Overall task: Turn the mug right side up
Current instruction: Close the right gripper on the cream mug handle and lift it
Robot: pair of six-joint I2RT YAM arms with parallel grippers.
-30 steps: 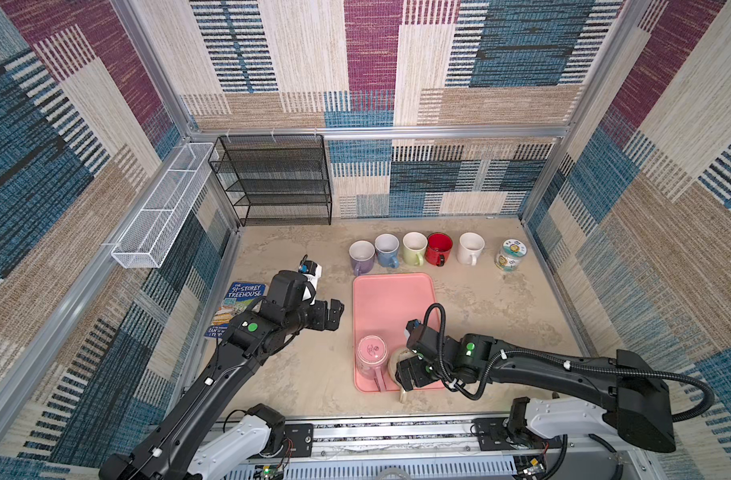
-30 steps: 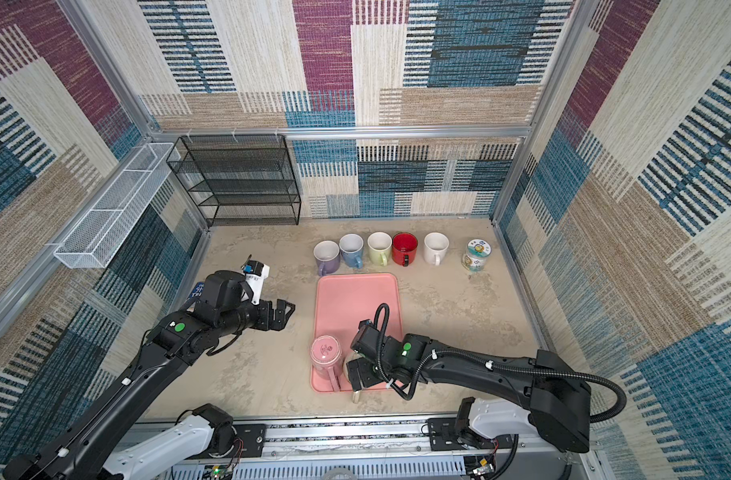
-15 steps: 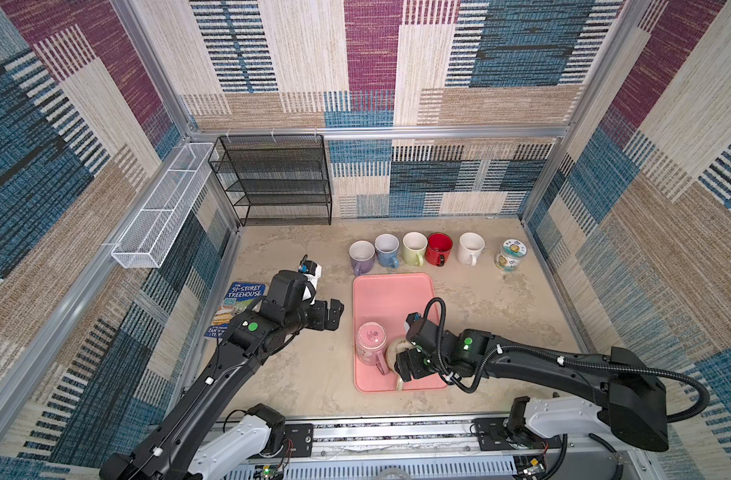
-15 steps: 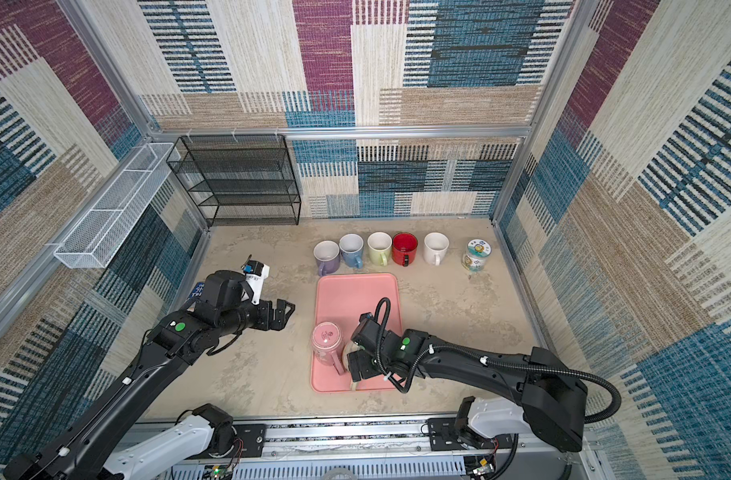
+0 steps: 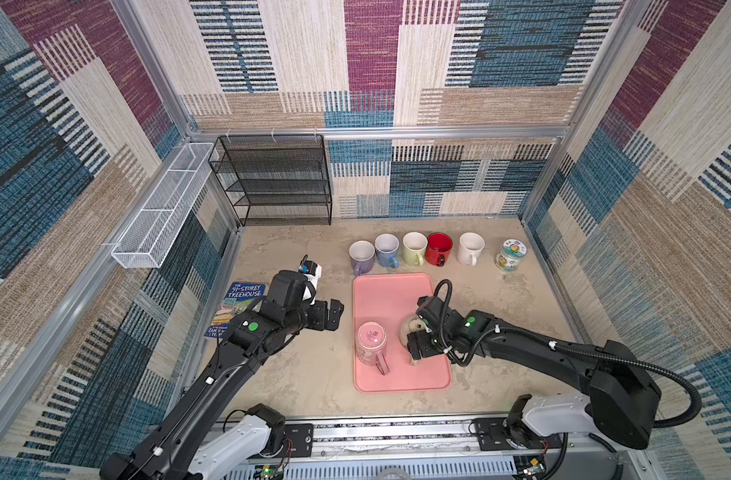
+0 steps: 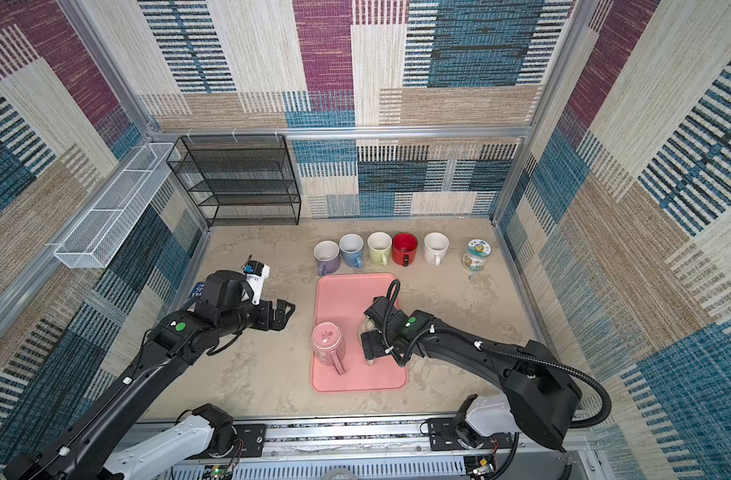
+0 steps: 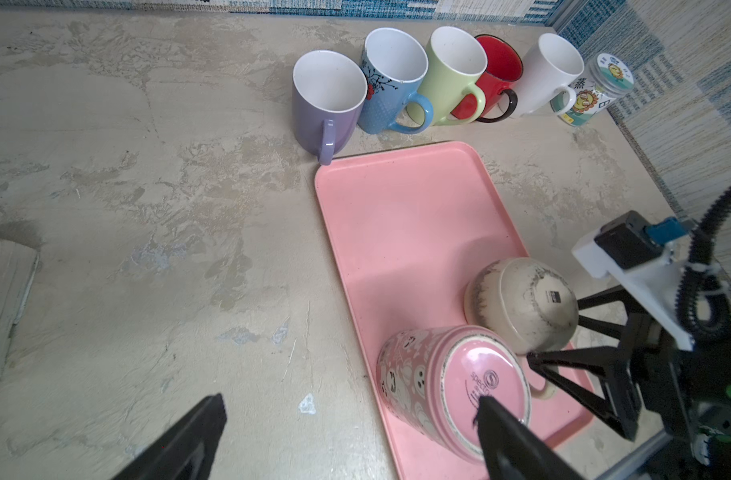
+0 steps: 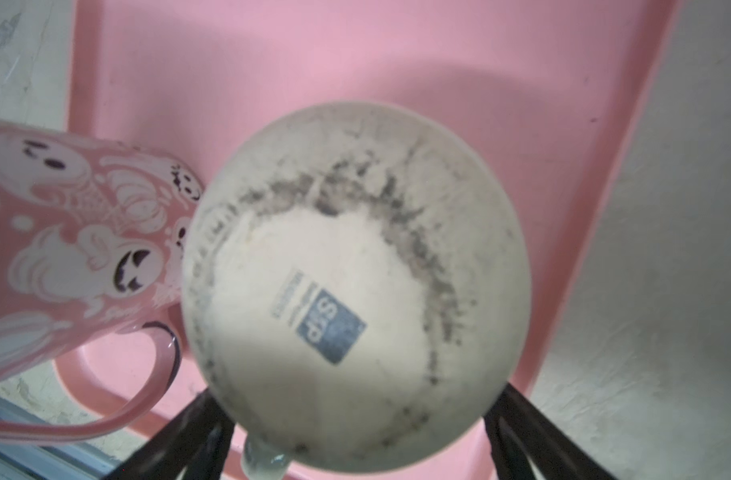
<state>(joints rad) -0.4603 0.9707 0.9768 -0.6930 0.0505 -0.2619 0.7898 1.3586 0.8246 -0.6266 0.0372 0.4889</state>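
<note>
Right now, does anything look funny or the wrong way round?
Yes. Two mugs on the pink tray sit upside down, bottoms up: the pink mug and the cream mug, whose base has smudgy grey marks. The row of mugs behind the tray all stand open side up.

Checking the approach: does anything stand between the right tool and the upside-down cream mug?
Nothing visible: the right tool straddles the cream mug on the tray; the pink mug stands close beside, outside the tool.
</note>
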